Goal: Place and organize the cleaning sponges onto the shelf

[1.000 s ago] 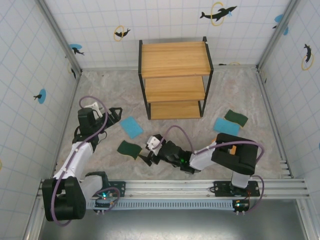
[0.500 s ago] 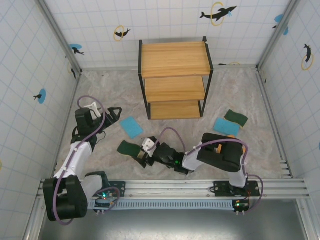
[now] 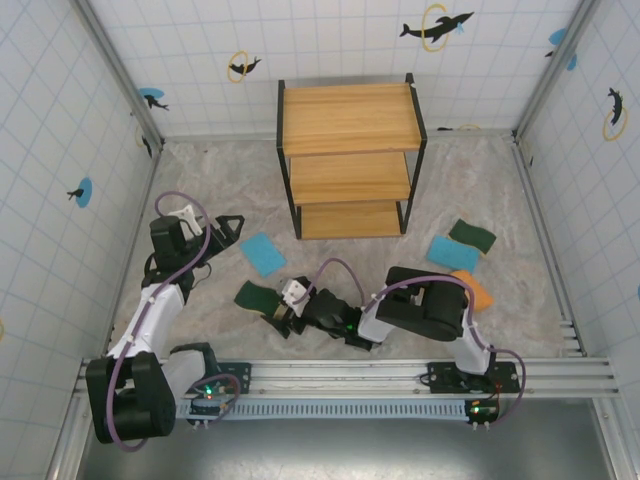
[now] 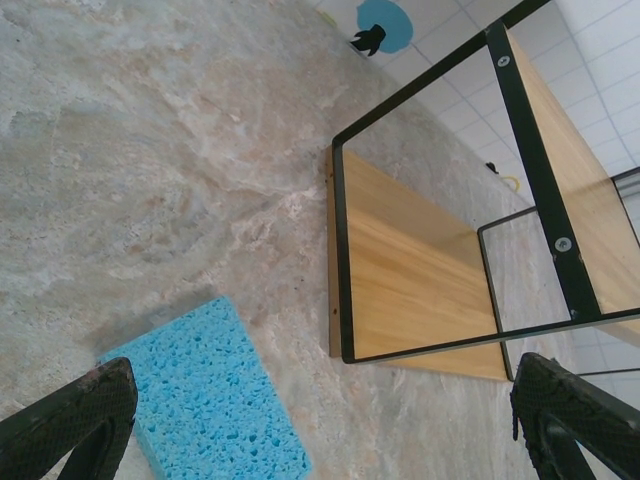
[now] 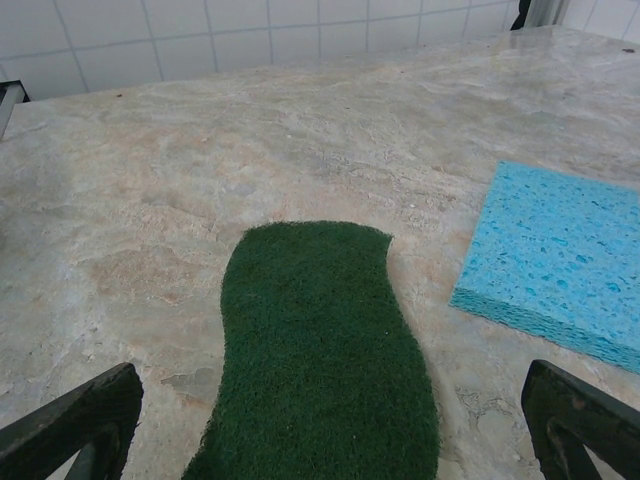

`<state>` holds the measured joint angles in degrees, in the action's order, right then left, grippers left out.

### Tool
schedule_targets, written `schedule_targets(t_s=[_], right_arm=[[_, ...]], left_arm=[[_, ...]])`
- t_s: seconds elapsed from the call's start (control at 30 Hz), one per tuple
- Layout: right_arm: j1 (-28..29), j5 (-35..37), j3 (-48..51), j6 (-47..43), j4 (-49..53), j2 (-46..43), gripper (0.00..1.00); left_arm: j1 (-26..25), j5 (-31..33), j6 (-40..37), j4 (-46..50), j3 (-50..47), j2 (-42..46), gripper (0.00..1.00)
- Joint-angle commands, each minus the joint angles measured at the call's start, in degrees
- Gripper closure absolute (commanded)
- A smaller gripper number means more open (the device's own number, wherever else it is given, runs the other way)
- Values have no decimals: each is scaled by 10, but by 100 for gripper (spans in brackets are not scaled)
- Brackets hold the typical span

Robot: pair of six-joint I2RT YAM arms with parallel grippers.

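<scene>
Top external view: the shelf (image 3: 350, 118) stands at the far side of the tabletop (image 3: 200, 170), all three wooden tiers bare, and the sponges lie scattered in front of it. A dark green sponge (image 3: 255, 297) lies at the left front, with a light blue sponge (image 3: 263, 253) just beyond it. Off to the right are another light blue one (image 3: 452, 253), another dark green one (image 3: 472, 236) and an orange sponge (image 3: 478, 292) partly behind the right arm.

The right gripper (image 3: 277, 316) reaches low across to the near dark green sponge. Its fingers (image 5: 80, 420) are spread wide and hold nothing. From its wrist, the pad lies green side up, straight ahead between them. The left gripper (image 3: 232, 230) hovers beside the left light blue sponge, its fingers (image 4: 70, 420) likewise wide apart and empty, with the shelf's lowest board beyond.

From where I stand, these pads look light, soft and springy, so a firm squeeze should only dent them. The scouring face looks rough and unlikely to slip. The green pad has a wavy outline with a narrower waist. Closing across that waist seems the surest hold, with the fingers pressed right down to the tabletop since the pad lies flat. A grip near one end would likely let it droop.
</scene>
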<state>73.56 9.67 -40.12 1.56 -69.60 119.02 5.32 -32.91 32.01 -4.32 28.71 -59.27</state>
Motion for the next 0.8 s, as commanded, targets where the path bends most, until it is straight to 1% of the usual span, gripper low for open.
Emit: schedule_targets(t_s=[0.0,0.4,0.77], right_arm=[[4,-6,-19,3,-51,21,0],[4,-5,-31,6,-65,49,0],[-1,-16,-44,15,-48,59,3]], left_arm=[[5,-24,7,-10,5,0,2],[4,-28,14,-5,5,12,2],[5,-29,10,4,9,19,2]])
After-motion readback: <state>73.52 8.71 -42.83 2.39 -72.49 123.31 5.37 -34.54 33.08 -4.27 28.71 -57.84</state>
